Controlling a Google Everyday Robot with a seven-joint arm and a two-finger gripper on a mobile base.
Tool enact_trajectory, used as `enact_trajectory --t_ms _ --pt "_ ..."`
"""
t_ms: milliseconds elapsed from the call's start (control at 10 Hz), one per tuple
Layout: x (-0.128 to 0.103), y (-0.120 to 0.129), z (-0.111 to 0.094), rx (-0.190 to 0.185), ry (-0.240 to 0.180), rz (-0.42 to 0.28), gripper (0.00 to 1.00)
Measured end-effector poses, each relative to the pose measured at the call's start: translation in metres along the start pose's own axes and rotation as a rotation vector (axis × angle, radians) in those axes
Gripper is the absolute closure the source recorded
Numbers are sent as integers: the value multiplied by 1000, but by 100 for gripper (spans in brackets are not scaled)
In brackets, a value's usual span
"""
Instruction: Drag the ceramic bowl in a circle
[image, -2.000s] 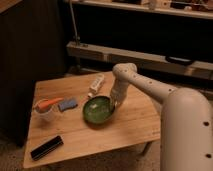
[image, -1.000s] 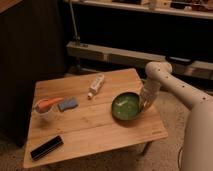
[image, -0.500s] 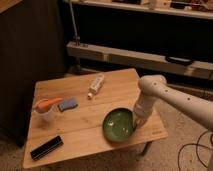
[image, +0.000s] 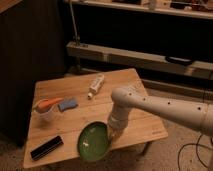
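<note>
Jaws (image: 113, 134) down at right rim of ceramic bowl (image: 93, 142), closed on it. Bowl sat at front edge of table (image: 145, 125), near middle. Black bar (image: 46, 147) lay front left; clear cup (image: 44, 110), blue sponge (image: 67, 104), white bottle (image: 96, 84) stood behind

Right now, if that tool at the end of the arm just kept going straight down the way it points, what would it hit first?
The tool points down at the right edge of the ceramic bowl, near the wooden table's front edge. Pushing on, it would likely press the bowl it grips down on the table's front edge first; depth is unclear.
</note>
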Motion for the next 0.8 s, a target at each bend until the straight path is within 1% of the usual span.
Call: enact_trajectory --t_ms 100,200,300,400,600,700,800 --pt "10 -11 4 0 4 3 100" --pt "25 -19 7 -2 9 8 100" --pt "38 -23 9 -3 12 15 100" --pt "61 -21 8 -8 15 39 100" --pt "107 -8 -2 -16 28 82 100" --pt "134 4 -11 -23 40 115 100" --pt "156 17 -19 -35 50 147 100"
